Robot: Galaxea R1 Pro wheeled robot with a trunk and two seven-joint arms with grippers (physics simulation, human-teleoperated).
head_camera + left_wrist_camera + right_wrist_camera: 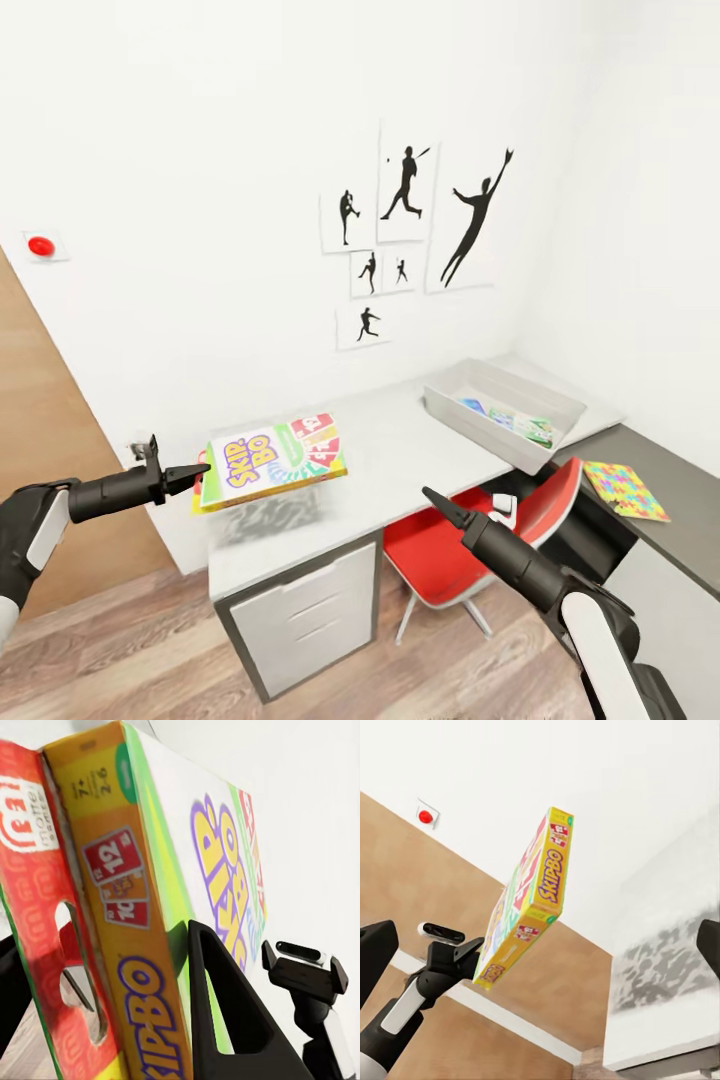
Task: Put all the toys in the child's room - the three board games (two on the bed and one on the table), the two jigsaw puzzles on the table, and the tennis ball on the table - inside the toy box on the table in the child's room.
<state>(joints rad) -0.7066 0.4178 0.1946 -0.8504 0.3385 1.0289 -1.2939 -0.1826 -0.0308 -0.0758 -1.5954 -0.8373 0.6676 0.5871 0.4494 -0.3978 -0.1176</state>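
I had the left gripper (196, 472) clamped on the short edge of the Skip-Bo board game (272, 462), carrying it flat and clear above the white table (400, 450) so it wouldn't drag. Its shadow fell on the tabletop below. The toy box (503, 412) sat well apart at the far end, some printed items already inside. One jigsaw puzzle (625, 489) lay on the grey counter (690, 500) past the red chair (470, 545). The right gripper (438, 501) hung idle by the table edge, carrying nothing; whether its fingers were parted, I couldn't tell.
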